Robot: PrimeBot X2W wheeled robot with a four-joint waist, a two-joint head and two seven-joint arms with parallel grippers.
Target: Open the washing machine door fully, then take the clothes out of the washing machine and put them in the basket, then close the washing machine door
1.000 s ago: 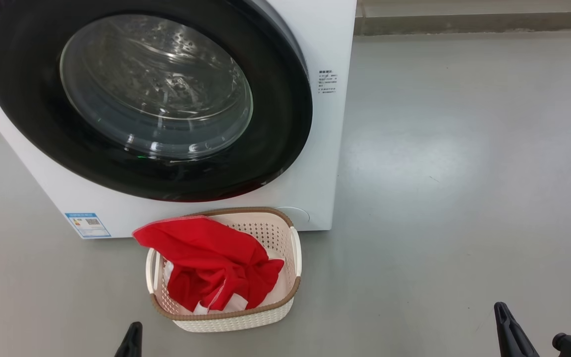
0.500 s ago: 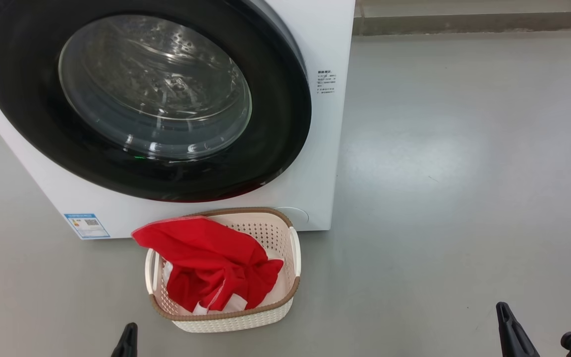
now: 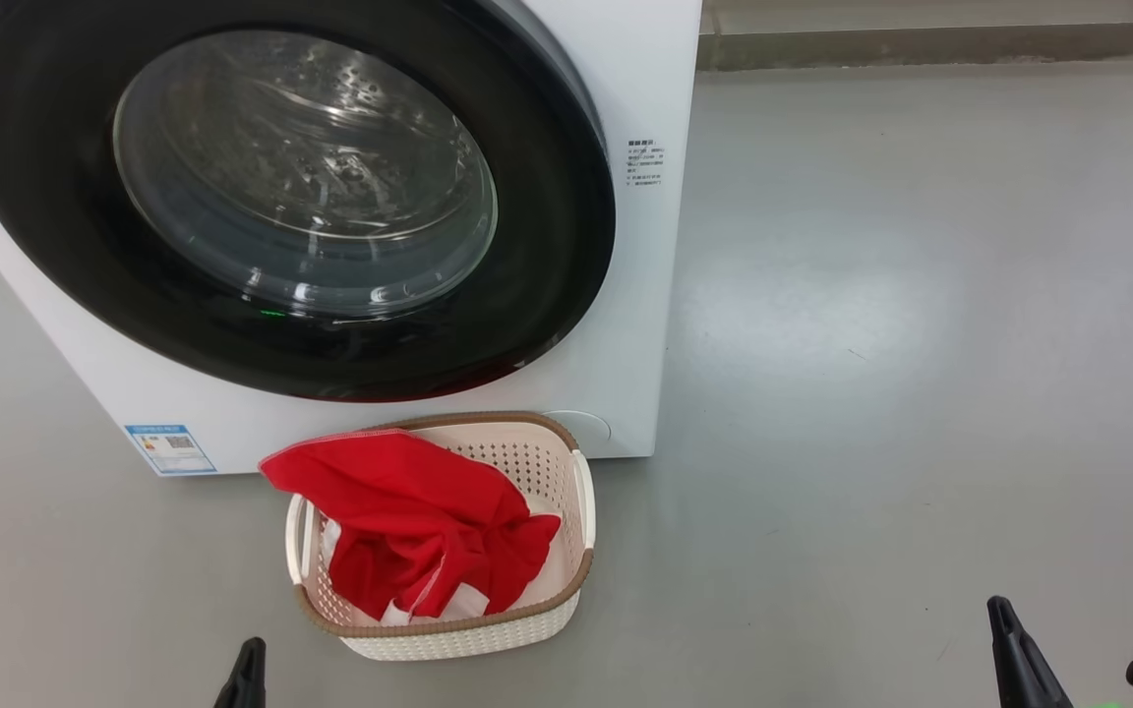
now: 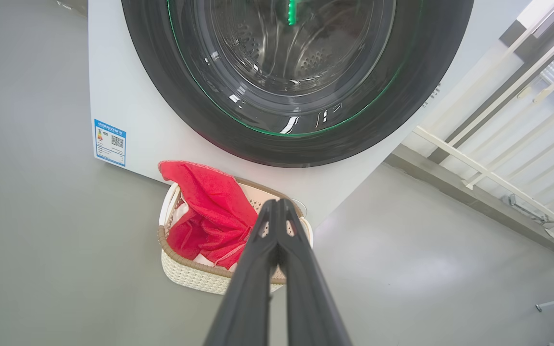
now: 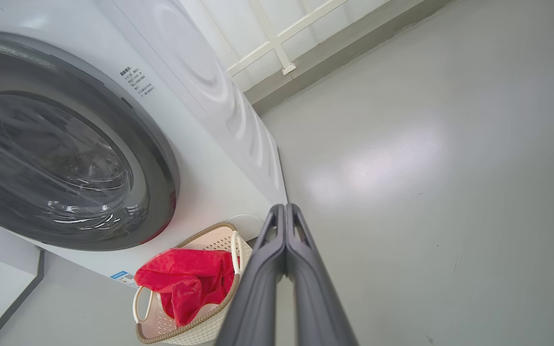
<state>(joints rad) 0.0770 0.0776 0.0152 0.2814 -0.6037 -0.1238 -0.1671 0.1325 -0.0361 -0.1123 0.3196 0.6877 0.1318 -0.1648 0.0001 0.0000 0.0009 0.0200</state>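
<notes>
Before the washing machine door (image 3: 547, 246), cropped above, basket (image 3: 468, 641) half covered by clothes (image 3: 409, 511), left gripper (image 4: 277, 206) and right gripper (image 5: 285, 209) clamped empty.

The washing machine (image 3: 630, 324) stands on the floor (image 3: 921, 393) at the upper left of the head view. Its door (image 3: 552, 246) is set in its front and, as far as the angle shows, lies flush against it. The basket (image 3: 537, 462) sits on the floor just before the machine, below the door's lower edge. The clothes (image 3: 409, 511) lie in the basket, one part draped over its rear left rim. A label (image 3: 170, 448) is low on the machine's front, left of the basket. The left gripper (image 3: 250, 657) is near the basket's front left corner. The right gripper (image 3: 999, 615) is well apart to the right. A railing (image 4: 498, 144) stands behind the machine.
</notes>
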